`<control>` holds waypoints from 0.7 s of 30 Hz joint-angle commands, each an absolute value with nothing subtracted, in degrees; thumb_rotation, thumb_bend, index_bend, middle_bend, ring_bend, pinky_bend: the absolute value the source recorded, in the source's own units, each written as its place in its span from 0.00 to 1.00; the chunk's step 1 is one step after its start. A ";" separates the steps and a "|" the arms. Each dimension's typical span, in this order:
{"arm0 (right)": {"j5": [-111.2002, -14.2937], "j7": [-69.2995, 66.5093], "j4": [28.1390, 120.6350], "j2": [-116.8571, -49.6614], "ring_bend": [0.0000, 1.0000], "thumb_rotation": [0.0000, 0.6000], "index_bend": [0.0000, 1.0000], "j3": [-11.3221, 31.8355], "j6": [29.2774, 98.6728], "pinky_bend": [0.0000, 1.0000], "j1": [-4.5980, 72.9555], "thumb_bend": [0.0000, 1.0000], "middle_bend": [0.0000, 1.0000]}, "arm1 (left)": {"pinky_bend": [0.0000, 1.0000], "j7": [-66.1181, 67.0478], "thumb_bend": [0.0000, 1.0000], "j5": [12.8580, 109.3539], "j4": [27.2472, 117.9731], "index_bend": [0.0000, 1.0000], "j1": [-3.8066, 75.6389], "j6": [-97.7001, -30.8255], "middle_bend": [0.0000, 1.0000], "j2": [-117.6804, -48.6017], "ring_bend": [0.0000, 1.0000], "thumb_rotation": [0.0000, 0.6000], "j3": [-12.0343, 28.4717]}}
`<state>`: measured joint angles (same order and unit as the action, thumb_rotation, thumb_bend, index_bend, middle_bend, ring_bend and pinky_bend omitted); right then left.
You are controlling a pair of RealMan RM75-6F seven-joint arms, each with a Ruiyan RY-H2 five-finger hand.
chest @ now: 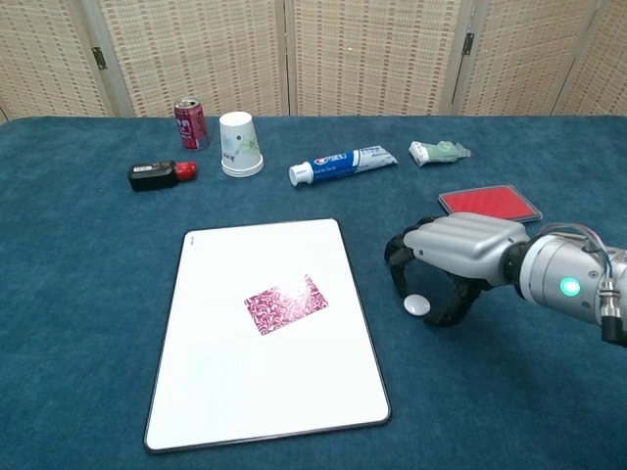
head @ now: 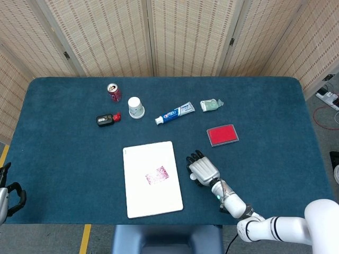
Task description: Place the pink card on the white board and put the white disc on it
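The right hand (chest: 453,262) arches palm-down over the white disc (chest: 417,305), fingers curled around it with tips near the desk (chest: 88,294); whether they grip the disc cannot be told. The disc lies on the desk just right of the white board (chest: 265,333). The pink card (chest: 285,305) lies at the board's middle. The left hand (head: 4,198) sits far left of the board, its state unclear.

white disc (chest: 417,305) — half under robot hand (chest: 453,257)

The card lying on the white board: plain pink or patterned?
Patterned: the card shows a pink-and-white mottled print, clearest in the chest view.
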<state>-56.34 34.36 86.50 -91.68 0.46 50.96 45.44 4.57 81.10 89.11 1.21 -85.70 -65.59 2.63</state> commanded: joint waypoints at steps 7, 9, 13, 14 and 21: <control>-55.79 34.89 86.35 -91.82 0.12 1.00 0.47 0.75 50.97 0.05 45.47 0.34 0.20 | 0.00 4.60 0.16 81.15 89.00 0.11 1.23 -85.71 0.05 -65.69 0.06 1.00 2.66; -55.62 35.05 86.33 -91.85 0.12 1.00 0.48 0.77 50.97 0.05 45.47 0.34 0.20 | 0.00 4.60 0.16 81.14 89.02 0.11 1.27 -85.68 0.05 -65.70 0.06 1.00 2.68; -55.51 35.11 86.64 -91.71 0.12 1.00 0.48 0.96 51.15 0.05 45.42 0.35 0.21 | 0.00 4.65 0.16 81.18 89.08 0.11 1.29 -85.66 0.05 -65.66 0.06 1.00 2.69; -55.63 35.03 86.94 -91.54 0.12 1.00 0.49 1.14 51.26 0.06 45.45 0.35 0.21 | 0.00 4.67 0.16 81.19 89.08 0.11 1.28 -85.70 0.05 -65.67 0.06 1.00 2.70; -55.73 37.15 90.78 -90.55 0.12 1.00 0.49 2.98 51.85 0.06 47.17 0.35 0.21 | 0.00 5.33 0.16 81.31 89.30 0.11 1.50 -85.38 0.05 -65.50 0.06 1.00 2.62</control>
<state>-55.88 36.08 89.85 -90.77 2.36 51.71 46.39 5.31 81.30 89.26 1.48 -85.37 -65.52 2.59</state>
